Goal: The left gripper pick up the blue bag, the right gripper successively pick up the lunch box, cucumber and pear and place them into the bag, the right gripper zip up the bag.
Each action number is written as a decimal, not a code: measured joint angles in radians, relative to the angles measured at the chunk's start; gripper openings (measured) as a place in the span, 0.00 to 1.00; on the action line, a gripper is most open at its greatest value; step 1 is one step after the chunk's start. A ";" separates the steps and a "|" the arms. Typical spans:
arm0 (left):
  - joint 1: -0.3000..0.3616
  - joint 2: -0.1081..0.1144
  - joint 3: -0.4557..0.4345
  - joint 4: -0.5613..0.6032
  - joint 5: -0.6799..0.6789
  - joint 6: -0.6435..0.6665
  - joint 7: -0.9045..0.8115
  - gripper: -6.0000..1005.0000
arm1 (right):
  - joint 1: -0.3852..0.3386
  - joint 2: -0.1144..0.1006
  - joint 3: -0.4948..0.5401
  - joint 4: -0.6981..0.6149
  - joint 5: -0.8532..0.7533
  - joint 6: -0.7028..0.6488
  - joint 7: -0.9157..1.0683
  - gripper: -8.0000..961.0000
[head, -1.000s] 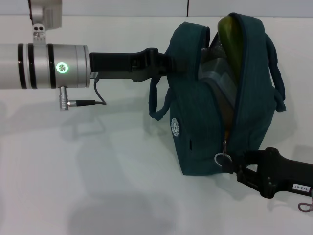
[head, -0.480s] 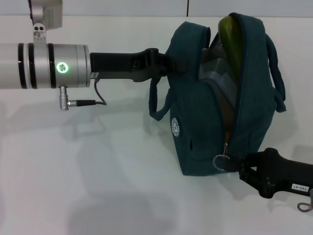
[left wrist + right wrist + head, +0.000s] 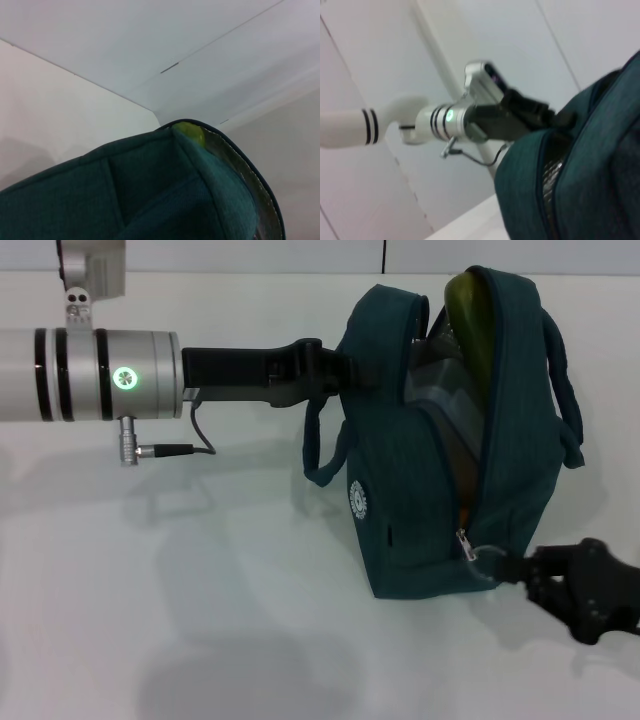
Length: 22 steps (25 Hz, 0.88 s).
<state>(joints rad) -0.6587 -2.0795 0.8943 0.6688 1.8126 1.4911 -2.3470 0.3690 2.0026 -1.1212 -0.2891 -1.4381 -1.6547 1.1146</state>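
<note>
— What changed since the last look?

— The right tool (image 3: 522, 570), at 4 o'clock, has slid rightward with the ring pull (image 3: 487, 557), closed on it.

— And the blue bag (image 3: 440, 440)?

— Unmoved at 2 o'clock on the table (image 3: 200, 590), its zipper open, cucumber (image 3: 470, 325) poking out. The left tool (image 3: 345, 375) clamps its 9 o'clock edge.

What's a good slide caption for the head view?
Left gripper holds blue bag while right gripper grips its zipper pull.
</note>
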 joint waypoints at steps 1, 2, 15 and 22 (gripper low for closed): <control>0.000 0.000 0.000 0.000 0.000 0.000 0.000 0.07 | -0.007 -0.002 0.010 -0.003 0.000 -0.008 0.000 0.01; 0.000 0.001 0.000 0.000 0.000 0.000 0.000 0.07 | -0.016 -0.006 0.028 -0.008 0.001 -0.022 0.001 0.01; 0.003 0.001 -0.002 0.001 -0.003 -0.003 0.017 0.08 | 0.005 0.003 0.123 -0.019 0.005 -0.105 -0.005 0.01; 0.010 -0.001 -0.002 -0.001 -0.022 -0.001 0.049 0.08 | 0.024 0.008 0.118 -0.023 0.006 -0.112 -0.006 0.01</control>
<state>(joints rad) -0.6492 -2.0808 0.8924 0.6679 1.7910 1.4899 -2.2978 0.3935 2.0103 -1.0035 -0.3118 -1.4325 -1.7664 1.1086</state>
